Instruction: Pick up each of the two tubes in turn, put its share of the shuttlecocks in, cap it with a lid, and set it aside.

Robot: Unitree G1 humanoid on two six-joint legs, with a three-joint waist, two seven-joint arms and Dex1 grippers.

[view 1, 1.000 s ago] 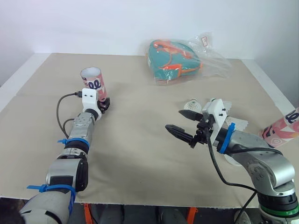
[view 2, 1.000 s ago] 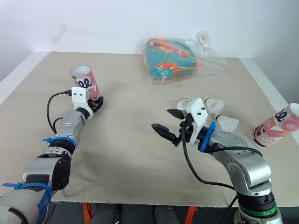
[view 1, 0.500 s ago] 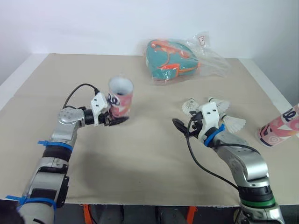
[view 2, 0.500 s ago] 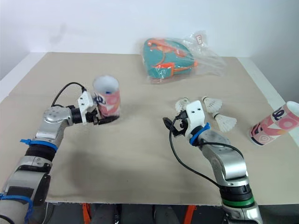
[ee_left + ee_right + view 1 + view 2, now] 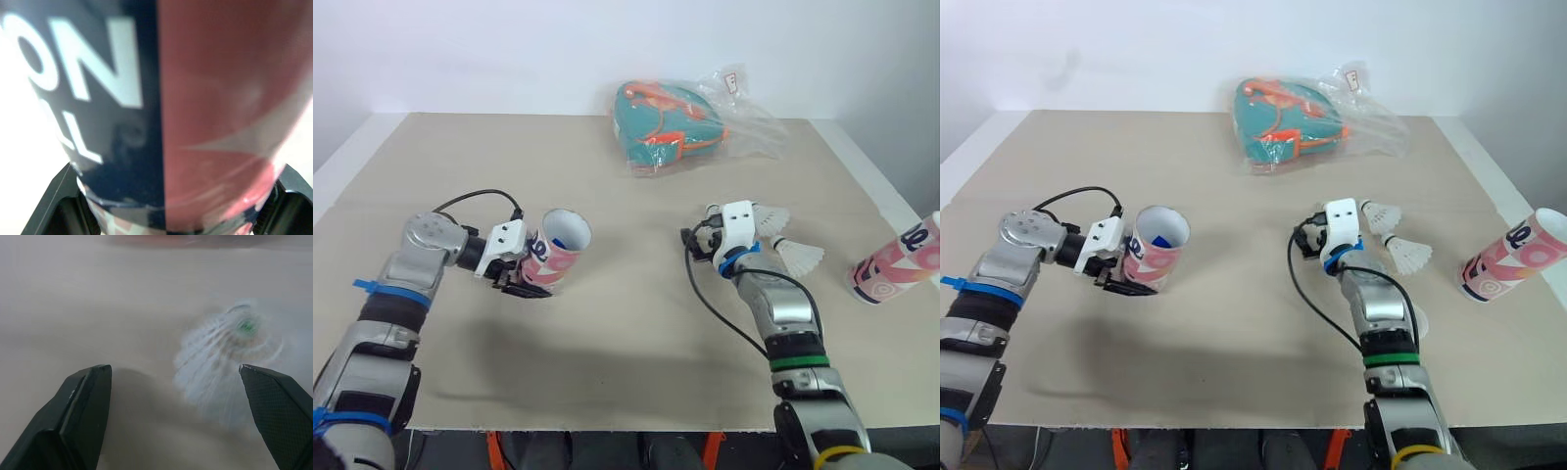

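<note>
Tube (image 5: 554,260) over the left-centre of table (image 5: 607,333), base pinched in left gripper (image 5: 519,282); long axis tilted, open mouth up and toward the robot's right. Half a second ago it sat nearer upright and farther back. Second tube (image 5: 891,272) stands at the right edge, partly cut off. Right gripper (image 5: 171,369) is spread wide and now nearer a blurred shuttlecock (image 5: 230,352).

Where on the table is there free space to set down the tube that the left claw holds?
Free: the far-left part of the table, beyond the left claw and left of the teal bag in plastic; also the middle strip between the held tube and the right claw. Crowded: the right side, with shuttlecocks and the second tube.
</note>
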